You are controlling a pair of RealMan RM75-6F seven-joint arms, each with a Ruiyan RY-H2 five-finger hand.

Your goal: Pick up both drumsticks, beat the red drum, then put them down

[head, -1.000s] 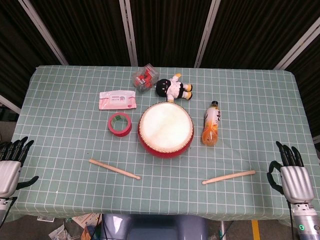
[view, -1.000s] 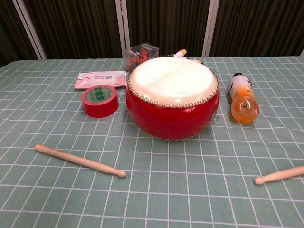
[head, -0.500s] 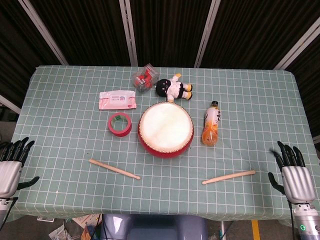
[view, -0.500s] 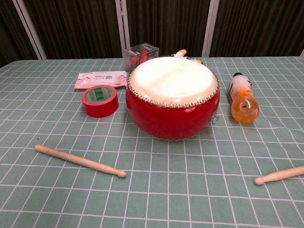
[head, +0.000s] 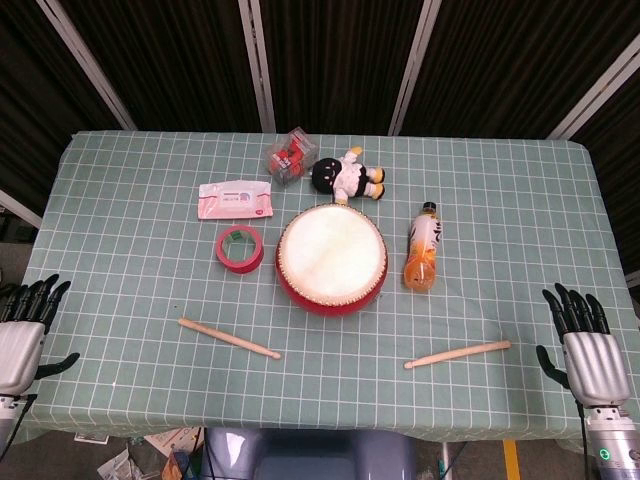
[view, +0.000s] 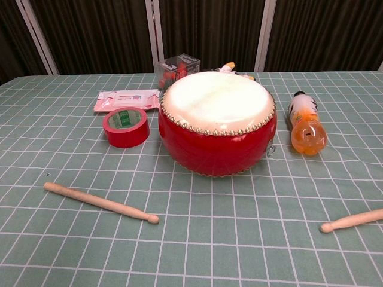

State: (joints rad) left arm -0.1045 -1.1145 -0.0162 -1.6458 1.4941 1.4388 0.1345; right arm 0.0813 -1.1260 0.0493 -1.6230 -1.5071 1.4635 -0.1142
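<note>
Our left robot hand point(head: 20, 335) and right robot hand point(head: 585, 345) hover at the counter's point(head: 120, 200) near corners, fingers spread, holding nothing. Both pale wooden drumsticks point(head: 228, 338) point(head: 457, 354) lie flat near the front edge. The red drum point(head: 331, 260), white-skinned, stands mid-counter.

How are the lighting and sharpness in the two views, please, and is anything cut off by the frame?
Head view: even light, sharp, faint shadows; both hands, left hand and right hand, sit at the frame edges. Chest view: soft glare on the red drum, and the right drumstick is cropped.
</note>
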